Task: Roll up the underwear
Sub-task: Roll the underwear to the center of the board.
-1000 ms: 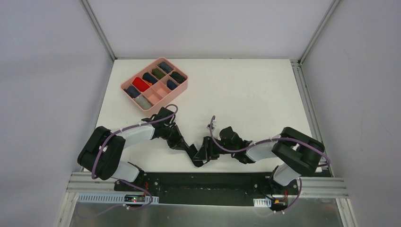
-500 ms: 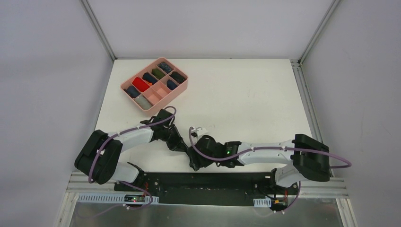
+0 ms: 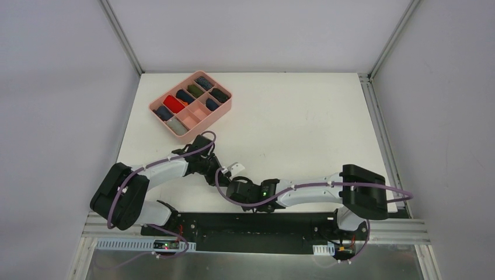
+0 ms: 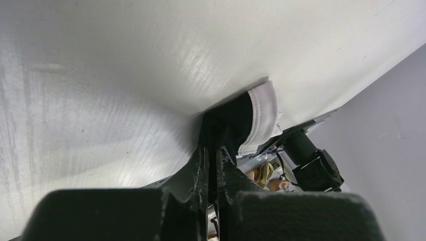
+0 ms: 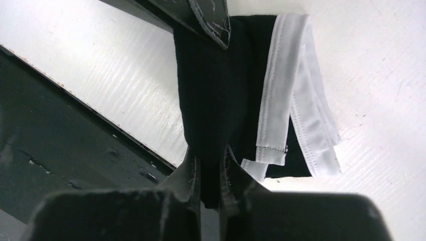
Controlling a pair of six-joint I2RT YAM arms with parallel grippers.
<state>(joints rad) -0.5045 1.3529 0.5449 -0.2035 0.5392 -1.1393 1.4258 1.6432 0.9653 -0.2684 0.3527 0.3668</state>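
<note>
While you look down from above, both arms meet low on the white table (image 3: 303,116), at about 7 o'clock from its middle. The black underwear (image 5: 211,90) lies there in a bunched fold, close to the near edge. Your left gripper (image 4: 211,168) is pressed together and pinches the black cloth. Your right gripper (image 5: 211,173) pinches the other end of the same cloth. The white band sits on the 3 o'clock side in the right wrist view. The pink tray (image 3: 207,119) is well apart, at about 10 o'clock.
</note>
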